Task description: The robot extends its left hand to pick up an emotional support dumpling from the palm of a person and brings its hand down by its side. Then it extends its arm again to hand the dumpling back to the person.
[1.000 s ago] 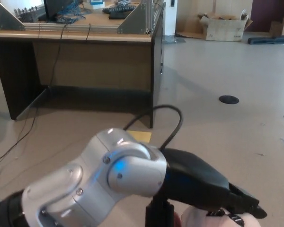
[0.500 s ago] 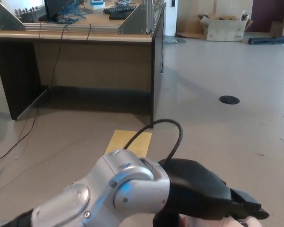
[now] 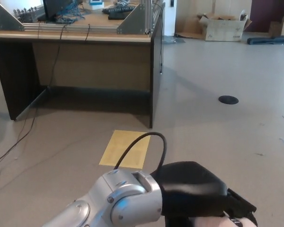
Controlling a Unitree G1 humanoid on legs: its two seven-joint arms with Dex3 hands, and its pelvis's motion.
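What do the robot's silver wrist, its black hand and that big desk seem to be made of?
The silver wrist looks like brushed or painted metal: soft highlights and visible screw heads, though coated plastic is possible. The left hand appears to be matte black plastic or rubber, showing almost no shine. The desk seems wood-effect board, light brown on top and front, with dark side panels.

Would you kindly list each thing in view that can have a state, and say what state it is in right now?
Left hand: low at the picture's bottom edge, back toward the camera; open or shut cannot be told.
Right hand: not in view.
Dumpling: cannot be made out; only a pale sliver shows under the hand.
Cardboard box: flaps open, on the floor by the far wall.
Yellow sheet: lying flat on the floor.
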